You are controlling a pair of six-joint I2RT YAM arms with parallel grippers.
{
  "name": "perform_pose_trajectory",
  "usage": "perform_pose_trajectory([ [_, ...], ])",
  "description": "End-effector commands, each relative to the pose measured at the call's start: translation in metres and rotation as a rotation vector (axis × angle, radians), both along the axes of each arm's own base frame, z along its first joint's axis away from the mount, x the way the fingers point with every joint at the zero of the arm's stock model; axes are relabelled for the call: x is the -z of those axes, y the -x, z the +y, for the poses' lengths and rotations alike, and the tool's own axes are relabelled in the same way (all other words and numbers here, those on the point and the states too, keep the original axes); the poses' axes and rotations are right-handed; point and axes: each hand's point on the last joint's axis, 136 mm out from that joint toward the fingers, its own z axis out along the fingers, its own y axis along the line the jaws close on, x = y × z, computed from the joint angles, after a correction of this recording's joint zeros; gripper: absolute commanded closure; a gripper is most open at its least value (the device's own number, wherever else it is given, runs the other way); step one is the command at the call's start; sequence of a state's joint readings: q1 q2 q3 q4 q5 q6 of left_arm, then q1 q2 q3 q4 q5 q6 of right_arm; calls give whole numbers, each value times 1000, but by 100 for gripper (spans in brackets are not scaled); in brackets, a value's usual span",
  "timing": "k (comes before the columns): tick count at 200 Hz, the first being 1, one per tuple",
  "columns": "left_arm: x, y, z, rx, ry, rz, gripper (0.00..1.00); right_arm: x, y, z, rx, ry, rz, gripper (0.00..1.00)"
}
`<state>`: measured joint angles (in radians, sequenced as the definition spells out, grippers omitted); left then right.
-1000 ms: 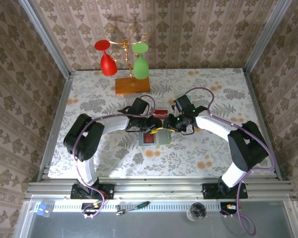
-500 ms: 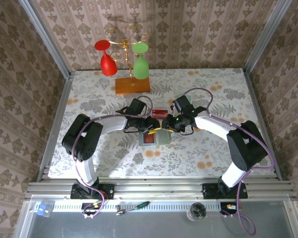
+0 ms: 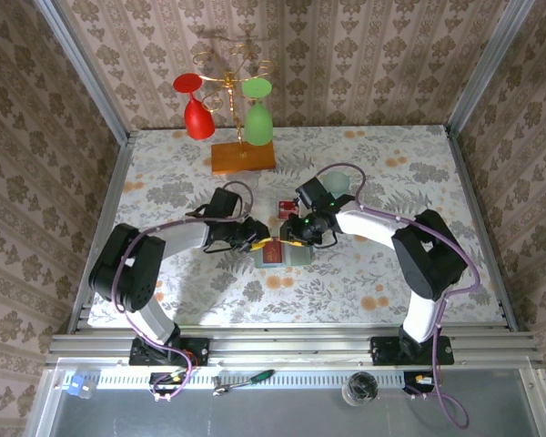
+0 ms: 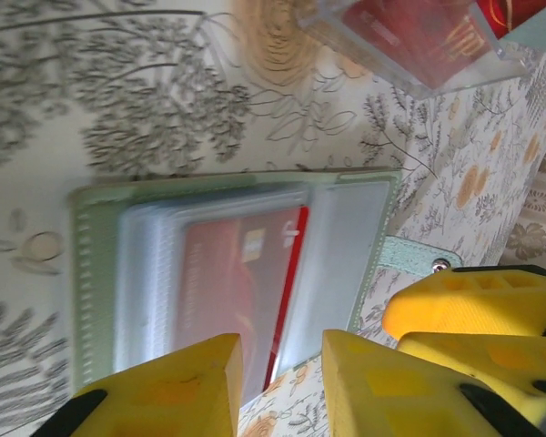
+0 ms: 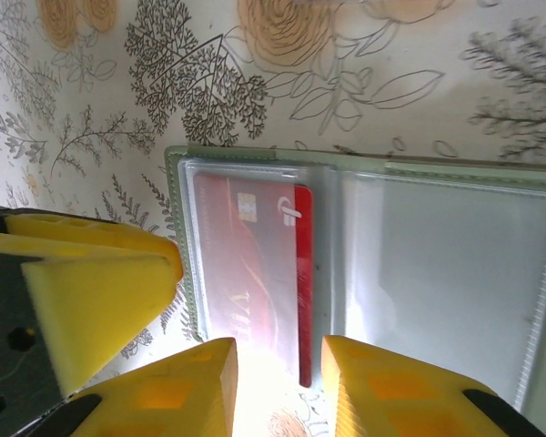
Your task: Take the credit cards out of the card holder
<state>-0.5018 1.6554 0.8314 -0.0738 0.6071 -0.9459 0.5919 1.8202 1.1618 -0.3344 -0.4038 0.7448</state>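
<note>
The card holder (image 3: 287, 256) lies open and flat on the flowered table, pale green with clear sleeves. A red credit card (image 5: 250, 264) sits in one sleeve (image 4: 227, 282), and its inner edge pokes out toward the fold. The other sleeve (image 5: 446, 264) looks empty. My left gripper (image 3: 264, 242) hovers at the holder's edge, open (image 4: 282, 364), with the card's protruding edge in line with the gap. My right gripper (image 3: 294, 238) is close beside it, open (image 5: 278, 364), over the same card edge. Neither grips anything.
A clear plastic box (image 3: 291, 208) holding a red card (image 4: 391, 27) stands just behind the holder. Farther back, an orange-brown wooden slab (image 3: 243, 157) carries a gold stand with a red glass (image 3: 196, 109) and a green glass (image 3: 257, 114). Walls enclose the table.
Both grippers have shifted left. The left jaws have narrowed slightly. The holder has not moved.
</note>
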Motion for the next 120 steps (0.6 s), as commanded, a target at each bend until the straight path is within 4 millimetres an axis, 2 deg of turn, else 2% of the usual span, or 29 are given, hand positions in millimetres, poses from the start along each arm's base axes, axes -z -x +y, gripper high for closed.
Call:
perform_pose_trajectory([
  [1,-3,4,6,11,11,-18,71,0,-2,15,-9,-38,21,70],
  [25,1,5,8,10,13,-8,75,7,-1,16,-14,-37,38,71],
  [71,5,4,5,11,15,-3,90,13,2,16,-25,-35,53,71],
  [120,20,11,11,17,-29,28,96,15,2,18,-29,-43,57,71],
])
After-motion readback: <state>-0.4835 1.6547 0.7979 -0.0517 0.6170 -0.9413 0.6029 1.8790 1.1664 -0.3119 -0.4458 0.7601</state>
